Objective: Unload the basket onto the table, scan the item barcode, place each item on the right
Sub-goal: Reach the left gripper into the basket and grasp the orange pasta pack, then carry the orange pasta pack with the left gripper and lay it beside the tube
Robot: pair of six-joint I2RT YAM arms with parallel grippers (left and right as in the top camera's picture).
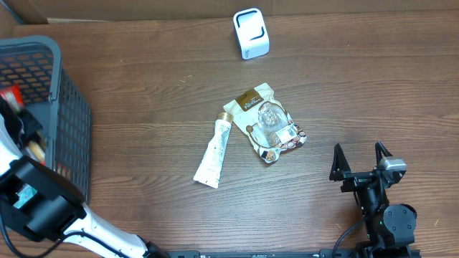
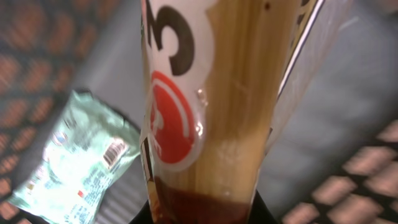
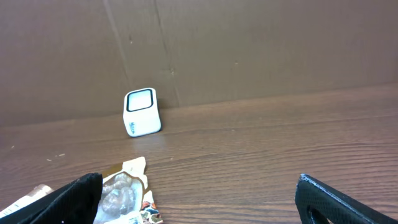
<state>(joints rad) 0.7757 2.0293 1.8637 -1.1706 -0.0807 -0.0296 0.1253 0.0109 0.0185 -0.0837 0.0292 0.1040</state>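
The left tool [image 2: 200, 214] is clenched on a spaghetti packet [image 2: 236, 106] inside the basket [image 1: 68, 107] at the left, so pick-up is under way, and next it probably needs lifting toward the scanner [image 1: 251, 34] at the table's [image 1: 143, 86] far edge, while the right tool [image 1: 360, 159] waits released.

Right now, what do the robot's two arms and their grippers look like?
The right arm is black, with a grey camera block, a thin black cable and a right gripper of two pointed black fingers. The left arm has white links and a black housing.
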